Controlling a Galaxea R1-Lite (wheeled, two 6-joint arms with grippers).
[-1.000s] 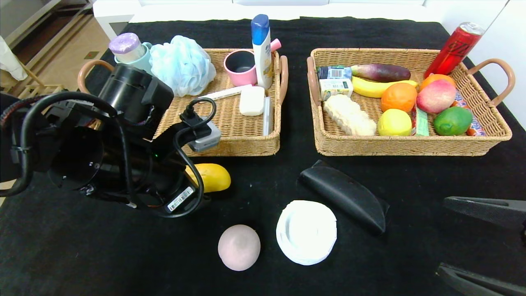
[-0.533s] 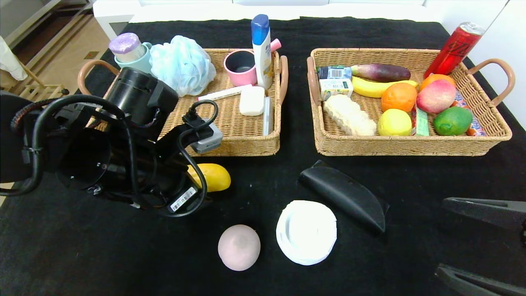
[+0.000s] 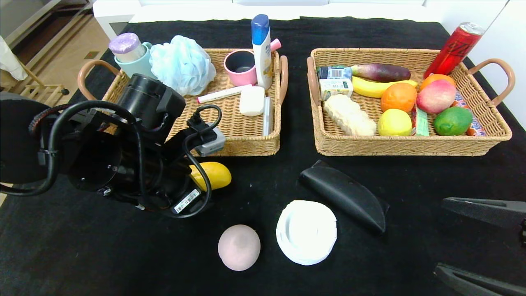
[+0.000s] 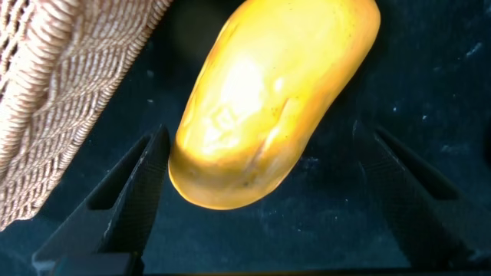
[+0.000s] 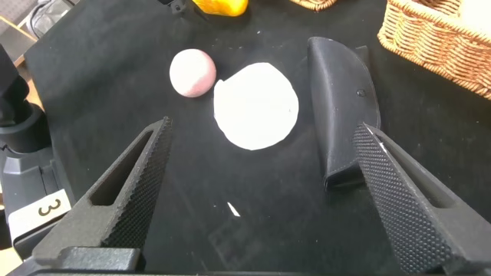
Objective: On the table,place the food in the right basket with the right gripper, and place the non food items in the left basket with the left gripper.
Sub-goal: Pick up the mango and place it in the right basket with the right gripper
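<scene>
right now my left end effector [image 4: 261, 192] sits low over the yellow loaf [image 3: 213, 175], its fingers spread wide on either side and not touching it, just in front of the left basket [image 3: 246, 142]. my right end effector [image 5: 261, 192] hangs wide open to the right of the black pouch [image 3: 344, 195] and white tub [image 3: 306, 231]; the pinkish bun [image 3: 238, 247] lies beside them on the surface [image 3: 82, 255].

A white tag [image 5: 37, 217] seen in the right wrist view bears the digit "3". The white barcode label [image 3: 187, 201] on the arm, the red can [image 3: 453, 48], the white bottle [image 3: 262, 52] and the small carton [image 3: 335, 78] all carry print too small to read.
</scene>
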